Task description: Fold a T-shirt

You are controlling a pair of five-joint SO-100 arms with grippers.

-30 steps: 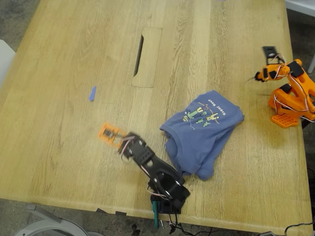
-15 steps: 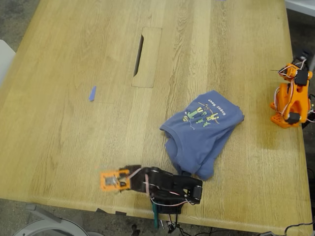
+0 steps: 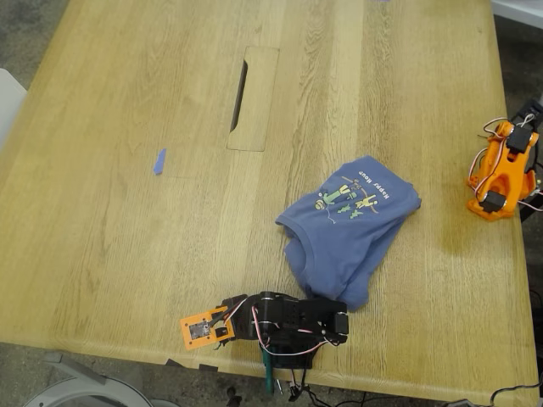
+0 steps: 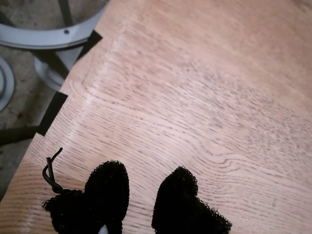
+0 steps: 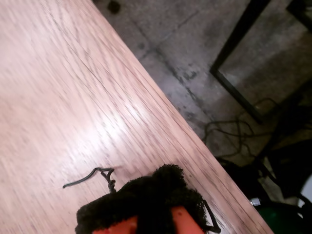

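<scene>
The slate-blue T-shirt [image 3: 348, 225] lies crumpled on the wooden table [image 3: 127, 237], right of centre in the exterior view, with its yellow-green cartoon print [image 3: 346, 194] facing up. My first gripper [image 3: 200, 330] [image 4: 141, 195], on the black arm, rests low at the table's near edge, to the exterior view's left of the shirt and apart from it. Its black foam pads [image 4: 107, 187] stand a little apart over bare wood and hold nothing. My second gripper [image 5: 146, 197], on the orange arm [image 3: 503, 170], is folded back at the table's right edge. Its pads look pressed together and empty.
A small blue scrap of tape [image 3: 159, 161] lies at the exterior view's left. A long cable slot [image 3: 252, 97] is cut into the table's far middle. A grey round chair base [image 4: 53, 34] and floor show past the table corner. Cables and a dark frame [image 5: 239, 44] lie beyond the right edge.
The black arm has swung down from beside the shirt to lie along the table's near edge. The orange arm has drawn back and folded up at the right edge. The shirt has not moved.
</scene>
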